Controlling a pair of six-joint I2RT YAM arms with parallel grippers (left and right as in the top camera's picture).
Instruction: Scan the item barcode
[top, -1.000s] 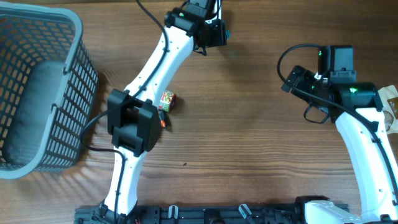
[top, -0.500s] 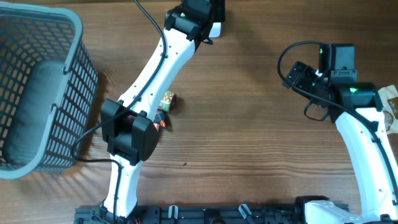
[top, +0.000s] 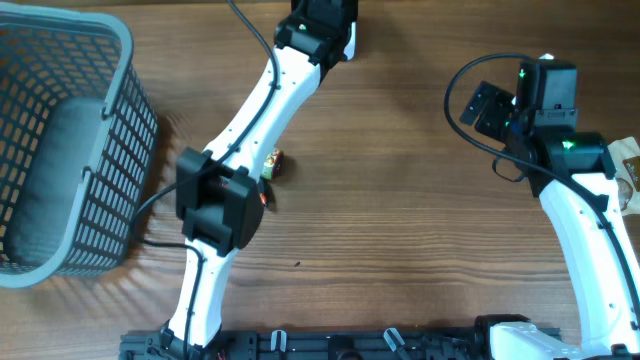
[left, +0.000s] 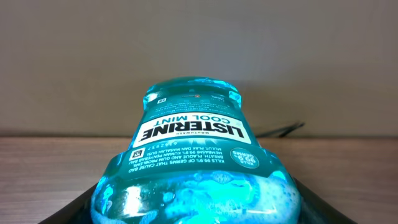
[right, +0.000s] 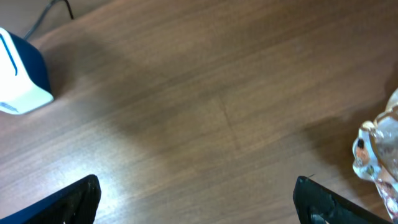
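Closest, our left gripper (left: 194, 208) clasps the mouthwash bottle (left: 193, 155) between its fingers, printed label toward the camera; beyond it lies the table (left: 37, 155); our right gripper (right: 196, 182) gapes empty, a white-and-blue box (right: 18, 74) ahead-left, a clear packet (right: 379, 149) right.

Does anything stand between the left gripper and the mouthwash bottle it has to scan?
Nothing visible does. The Listerine bottle sits clamped between the left gripper's dark fingers, filling its wrist view.
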